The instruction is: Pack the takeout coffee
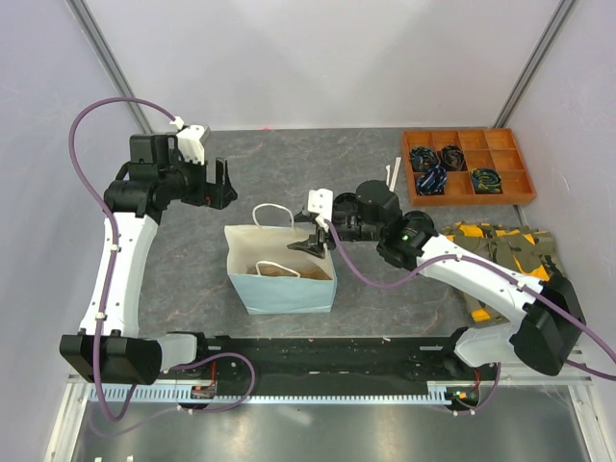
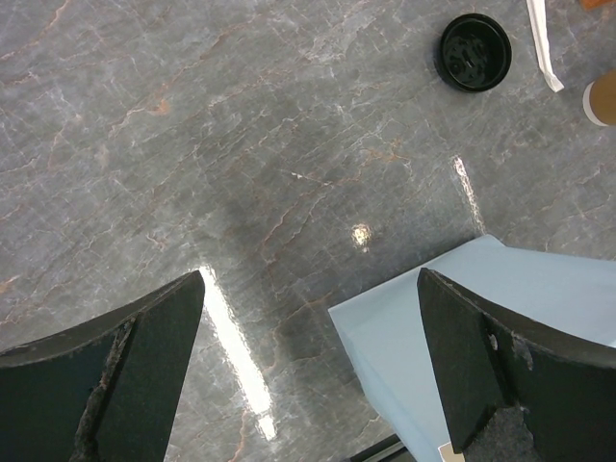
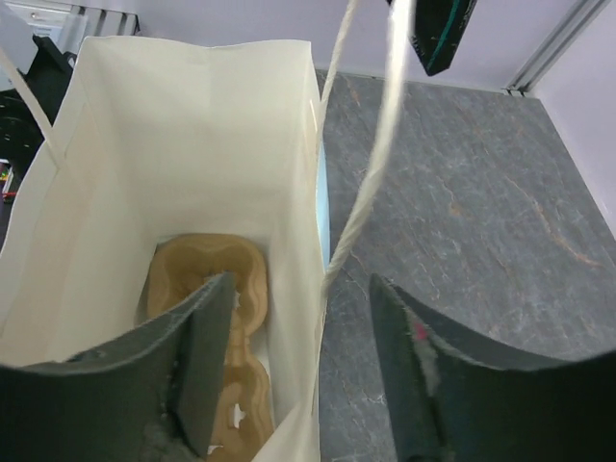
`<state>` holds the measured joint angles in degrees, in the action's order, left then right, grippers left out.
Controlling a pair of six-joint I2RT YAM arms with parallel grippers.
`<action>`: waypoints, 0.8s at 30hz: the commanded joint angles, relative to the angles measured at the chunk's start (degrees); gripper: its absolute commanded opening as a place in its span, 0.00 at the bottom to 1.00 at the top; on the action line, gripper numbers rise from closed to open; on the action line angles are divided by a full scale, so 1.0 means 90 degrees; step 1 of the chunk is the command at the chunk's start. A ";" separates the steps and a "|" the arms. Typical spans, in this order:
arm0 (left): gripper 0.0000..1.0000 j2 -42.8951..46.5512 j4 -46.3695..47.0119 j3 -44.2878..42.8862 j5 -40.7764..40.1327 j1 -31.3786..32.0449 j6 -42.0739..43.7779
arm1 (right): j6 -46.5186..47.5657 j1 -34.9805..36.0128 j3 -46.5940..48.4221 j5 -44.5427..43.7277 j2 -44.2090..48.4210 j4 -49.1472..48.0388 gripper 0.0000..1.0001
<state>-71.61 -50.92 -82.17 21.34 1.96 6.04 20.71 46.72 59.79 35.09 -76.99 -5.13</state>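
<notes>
From above, the worktop (image 1: pixel 289 159) is a grey, stone-patterned sheet. A light-blue paper bag (image 1: pixel 281 289) stands open near its middle with its white cord handles (image 1: pixel 272 214) raised. A tan moulded-pulp carrier (image 1: pixel 277 270) lies in its bottom. The left jaws hang wide open and empty over bare surface, behind and to the left of the bag. The right jaws sit at the bag's right rim. At the far right, an orange tray (image 1: pixel 469 166) of square compartments holds dark coiled bundles (image 1: pixel 431 176) in several of them.

The left wrist view shows the surface glossy, with rust-coloured veins and glare streaks. The takeout coffee (image 2: pixel 473 52) is barely in view here. A black round plastic piece lies flat and alone on the worktop. A tan sliver with a pale edge at the right frame edge is the cup (image 2: pixel 603 99), as far as I can tell. A white paper strip (image 2: pixel 541 43) lies between them. Both items are well apart from the bag's corner. The matte black fingers (image 2: pixel 125 375) stand far apart with nothing between them.

In the right wrist view the bag's inside is smooth and cream-white. The fibrous carrier, with its rounded wells, is all that shows in it. The right jaws are partly open. One finger is inside the bag and the other outside, with the wall and a handle cord between them, and they pinch neither.
</notes>
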 commanded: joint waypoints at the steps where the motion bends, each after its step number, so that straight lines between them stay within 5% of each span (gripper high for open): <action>1: 1.00 0.0106 0.0081 -0.0001 0.0246 -0.0032 0.0012 | -0.0385 -0.0025 0.0456 -0.0381 0.0107 0.0101 0.73; 6: 1.00 0.0038 0.0227 -0.0020 0.0401 -0.0032 -0.0085 | -0.0807 -0.0327 0.1188 -0.0442 0.0136 0.0548 0.89; 13: 1.00 -0.0099 0.0432 -0.0079 0.0509 -0.0032 -0.0164 | -0.1168 -0.0483 0.1803 -0.0948 0.0624 0.1252 0.96; 24: 1.00 -0.0226 0.1165 0.0087 0.0666 -0.0032 -0.0427 | -0.0846 -0.2873 0.2741 -0.3145 0.0606 0.5450 0.98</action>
<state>-73.38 -45.63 -82.11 24.82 1.96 4.82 11.90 26.72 80.71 17.47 -70.26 26.83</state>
